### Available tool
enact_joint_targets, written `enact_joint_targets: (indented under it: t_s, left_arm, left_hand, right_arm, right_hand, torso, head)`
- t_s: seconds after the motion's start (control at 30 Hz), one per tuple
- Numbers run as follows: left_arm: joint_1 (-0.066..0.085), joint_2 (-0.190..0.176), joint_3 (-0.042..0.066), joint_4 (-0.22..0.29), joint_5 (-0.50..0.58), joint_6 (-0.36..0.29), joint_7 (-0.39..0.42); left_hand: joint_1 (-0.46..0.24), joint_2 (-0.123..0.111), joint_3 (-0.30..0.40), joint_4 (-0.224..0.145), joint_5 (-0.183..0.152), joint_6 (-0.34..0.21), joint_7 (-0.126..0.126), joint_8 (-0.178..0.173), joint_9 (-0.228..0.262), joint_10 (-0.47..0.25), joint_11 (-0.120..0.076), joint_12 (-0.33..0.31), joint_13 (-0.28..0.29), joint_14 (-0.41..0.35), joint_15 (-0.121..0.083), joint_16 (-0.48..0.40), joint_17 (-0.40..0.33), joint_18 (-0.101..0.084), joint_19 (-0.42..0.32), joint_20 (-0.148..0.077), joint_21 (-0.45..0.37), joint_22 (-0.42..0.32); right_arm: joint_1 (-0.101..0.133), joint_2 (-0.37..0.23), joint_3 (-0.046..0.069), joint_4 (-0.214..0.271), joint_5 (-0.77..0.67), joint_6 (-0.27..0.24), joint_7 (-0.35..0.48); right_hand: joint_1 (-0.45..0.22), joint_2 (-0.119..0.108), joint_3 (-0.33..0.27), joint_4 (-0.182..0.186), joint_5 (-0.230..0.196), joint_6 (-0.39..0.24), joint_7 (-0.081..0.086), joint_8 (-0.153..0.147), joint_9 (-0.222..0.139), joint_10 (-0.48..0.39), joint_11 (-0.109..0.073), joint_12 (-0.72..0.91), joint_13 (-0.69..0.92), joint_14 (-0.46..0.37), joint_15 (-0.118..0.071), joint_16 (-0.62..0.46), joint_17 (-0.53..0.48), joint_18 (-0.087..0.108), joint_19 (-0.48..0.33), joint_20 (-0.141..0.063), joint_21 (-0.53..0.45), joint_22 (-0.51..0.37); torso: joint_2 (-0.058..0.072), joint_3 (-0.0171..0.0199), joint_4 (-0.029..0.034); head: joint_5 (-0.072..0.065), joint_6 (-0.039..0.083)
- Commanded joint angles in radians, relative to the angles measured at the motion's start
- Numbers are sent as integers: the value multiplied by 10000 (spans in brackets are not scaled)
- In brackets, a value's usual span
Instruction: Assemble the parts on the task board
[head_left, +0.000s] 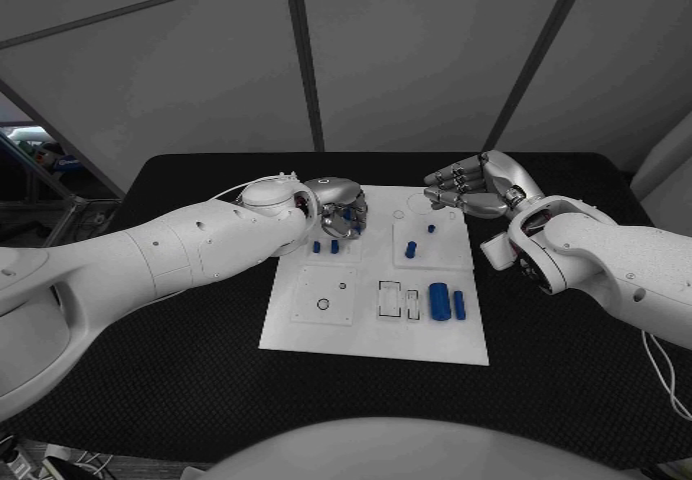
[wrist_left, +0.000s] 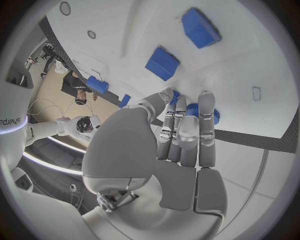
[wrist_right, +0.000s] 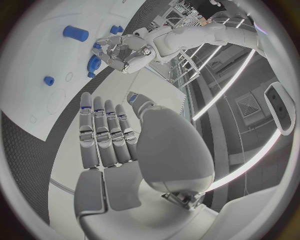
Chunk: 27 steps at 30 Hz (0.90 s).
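Observation:
The white task board (head_left: 372, 335) lies in the middle of the black table. My left hand (head_left: 340, 214) hovers over its far left part and pinches a blue round part (wrist_left: 214, 116) between thumb and fingertips; the same part (wrist_right: 94, 64) shows beside that hand (wrist_right: 122, 52) in the right wrist view. Two blue blocks (wrist_left: 162, 63) (wrist_left: 200, 27) sit on the board just beyond the fingers. My right hand (head_left: 473, 186) hangs above the board's far right corner with straight fingers (wrist_right: 103, 132) and nothing in it.
More blue parts are on the board: a thick cylinder (head_left: 438, 300) and a thin bar (head_left: 459, 305) at the near right, a piece (head_left: 411, 250) and a small peg (head_left: 430, 228) further back. Black table (head_left: 173, 370) surrounds the board.

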Motion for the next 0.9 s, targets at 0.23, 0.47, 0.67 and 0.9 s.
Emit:
enact_joint_targets:
  t_s: [0.23,0.47,0.67,0.9]
  left_arm:
    - [-27,-114,6,98,267,-348,141]
    - [-31,-323,145,381,550,-604,253]
    - [-32,-532,372,660,812,-664,258]
    - [-34,-1023,725,1162,1082,-633,195]
  left_hand:
    - [36,112,143,-47,-67,180,30,-106,-39,233,-1,-224,14,181,-10,99,127,-247,174,-2,255,254]
    - [18,123,168,-59,-70,229,38,-120,-49,298,-2,-292,18,210,-12,114,145,-257,213,-6,322,322]
    - [-14,123,168,-51,-75,255,41,-127,-53,329,-1,-328,20,219,-12,113,133,-261,228,-6,346,349]
    - [-77,112,156,-34,-79,287,44,-145,-64,369,-1,-396,21,228,-11,108,110,-261,228,-4,348,361]
  right_arm:
    - [14,-12,8,38,-21,39,99]
    - [14,-14,8,11,-21,39,106]
    - [14,-12,8,-47,-21,32,118]
    - [14,-24,8,-76,-21,30,123]
  right_hand:
    - [-38,46,14,-72,45,-21,-5,-8,11,-80,9,-24,-11,-52,-18,4,-16,30,69,-35,-58,-15]
    - [-38,46,14,-72,45,-21,-5,-8,11,-80,9,-24,-11,-52,-18,4,-16,30,69,-35,-58,-15]
    - [-38,46,14,-72,45,-21,-5,-8,11,-80,9,-24,-11,-52,-18,4,-16,30,69,-35,-58,-15]
    - [-38,46,14,-72,45,-21,-5,-8,11,-80,9,-24,-11,-52,-18,4,-16,30,69,-35,-58,-15]
  torso:
    - [-1,-7,6]
    - [0,-5,12]
    - [-3,-10,6]
    - [-7,-9,14]
  head:
    - [-6,17]
    - [7,34]
    - [45,77]
    - [57,93]
